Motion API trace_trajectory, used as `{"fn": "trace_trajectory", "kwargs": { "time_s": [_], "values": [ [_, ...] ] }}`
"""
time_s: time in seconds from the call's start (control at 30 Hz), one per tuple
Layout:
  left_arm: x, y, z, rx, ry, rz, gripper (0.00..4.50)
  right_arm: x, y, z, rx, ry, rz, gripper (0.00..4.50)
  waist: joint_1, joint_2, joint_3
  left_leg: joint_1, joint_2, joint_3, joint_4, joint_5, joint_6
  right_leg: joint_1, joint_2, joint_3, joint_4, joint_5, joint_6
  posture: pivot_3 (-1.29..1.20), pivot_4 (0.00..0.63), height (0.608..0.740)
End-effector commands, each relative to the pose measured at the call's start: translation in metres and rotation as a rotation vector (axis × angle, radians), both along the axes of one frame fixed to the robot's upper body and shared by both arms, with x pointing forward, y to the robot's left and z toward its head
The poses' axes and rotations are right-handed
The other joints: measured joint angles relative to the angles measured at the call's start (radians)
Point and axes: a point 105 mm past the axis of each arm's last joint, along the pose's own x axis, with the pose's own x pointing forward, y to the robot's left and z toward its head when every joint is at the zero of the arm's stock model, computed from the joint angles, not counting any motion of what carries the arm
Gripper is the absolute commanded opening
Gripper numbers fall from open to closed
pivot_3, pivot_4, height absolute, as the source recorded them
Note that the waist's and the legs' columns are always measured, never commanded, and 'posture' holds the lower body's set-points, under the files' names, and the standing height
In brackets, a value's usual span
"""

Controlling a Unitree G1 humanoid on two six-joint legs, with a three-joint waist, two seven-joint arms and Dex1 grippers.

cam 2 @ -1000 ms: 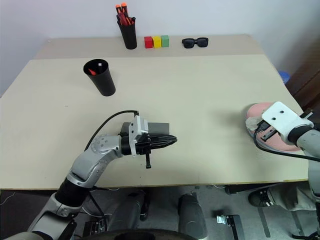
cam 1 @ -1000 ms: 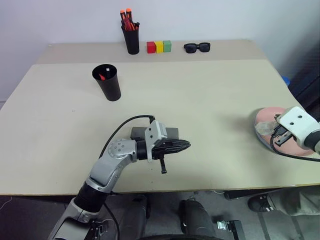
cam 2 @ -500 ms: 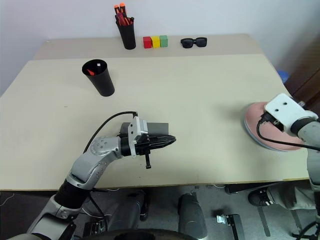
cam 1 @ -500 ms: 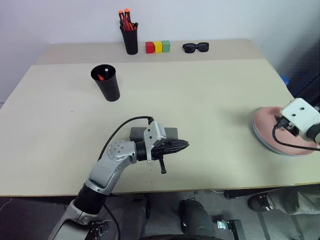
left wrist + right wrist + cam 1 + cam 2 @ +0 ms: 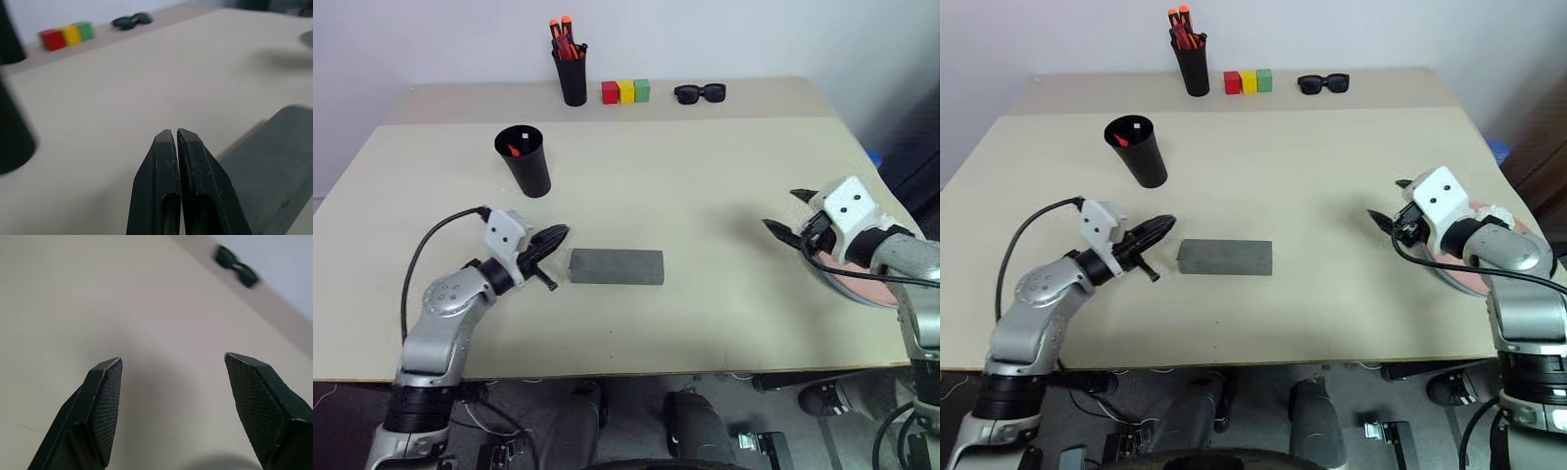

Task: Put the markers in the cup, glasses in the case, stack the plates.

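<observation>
Grey case [image 5: 616,266] lies shut mid-tabletop [image 5: 705,196]. Left hand [image 5: 558,235] just beside its left end, fingers pressed together, holding nothing. Cup [image 5: 523,160] farther back with markers [image 5: 514,150] inside. Right hand [image 5: 786,217] spread wide, empty, beside pink plate [image 5: 852,285].

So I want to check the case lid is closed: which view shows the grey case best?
The left eye view: the whole case lies shut on the table, nothing covering it. The right eye view matches. The left wrist view catches one blurred end beside the shut left gripper.
</observation>
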Motion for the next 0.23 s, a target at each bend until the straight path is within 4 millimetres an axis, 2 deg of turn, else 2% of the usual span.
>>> {"fn": "trace_trajectory", "kwargs": {
  "time_s": [0.03, 0.23],
  "values": [
    [-0.012, 0.021, 0.011, 0.041, -0.055, 0.072, 0.08, 0.001, 0.010, 0.001, 0.043, 0.009, 0.056, 3.37, -0.001, 0.000, 0.000, 0.000, 0.000, 0.000, 0.000, 0.000, 0.000, -0.001, 0.000, 0.000, 0.000, 0.000, 0.000, 0.00, 0.150, 0.740],
    [-0.021, 0.026, 0.005, 0.052, -0.048, 0.127, 0.08, 0.014, 0.013, -0.004, 0.049, 0.024, 0.076, 3.37, 0.004, 0.000, 0.000, 0.000, 0.000, 0.000, 0.000, 0.000, 0.000, -0.001, -0.001, 0.000, 0.000, 0.000, 0.000, 0.00, 0.150, 0.740]
  ]
}}
